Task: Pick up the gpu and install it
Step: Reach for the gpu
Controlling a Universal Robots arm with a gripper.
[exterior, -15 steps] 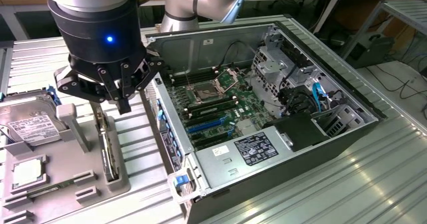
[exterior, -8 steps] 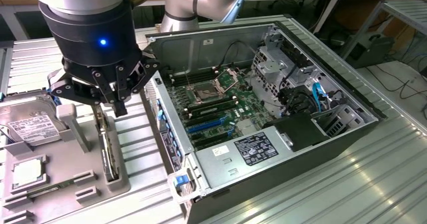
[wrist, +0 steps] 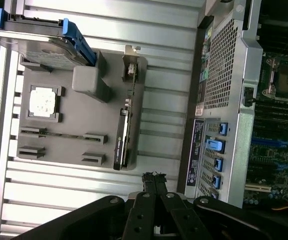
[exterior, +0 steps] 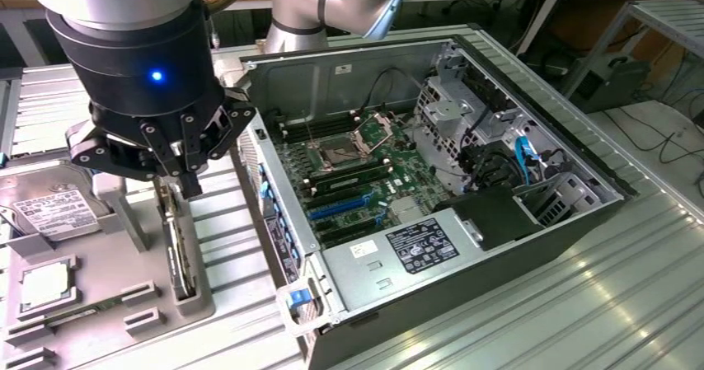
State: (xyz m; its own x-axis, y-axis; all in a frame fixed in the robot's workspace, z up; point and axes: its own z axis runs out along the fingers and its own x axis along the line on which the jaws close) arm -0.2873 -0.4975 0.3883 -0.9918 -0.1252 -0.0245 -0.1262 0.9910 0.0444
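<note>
The open computer case (exterior: 330,73) lies on its side on the ribbed metal table (exterior: 550,304), open face up. Inside it are the green motherboard (exterior: 363,172) with its blue slots (exterior: 341,208), a metal drive cage (exterior: 451,123) and bundled cables towards the exterior view's right.

Just beside the case, on the exterior view's left, sits a grey moulded tray (exterior: 121,255). In its recesses:
- the hard drive (exterior: 49,209), standing on its edge, white label facing sideways, at the far corner;
- the gpu (exterior: 176,250), standing on its long edge in a narrow slot along the tray's edge nearest the case;
- the square silver CPU chip (exterior: 44,283), flat in its own pocket.

A narrow strip of bare ribbed table separates the tray's edge from the case's wall.

The gripper (exterior: 190,190) hangs over the end of the gpu's slot, apart from the card, its fingers (wrist: 148,182) pressed together with nothing between them.
</note>
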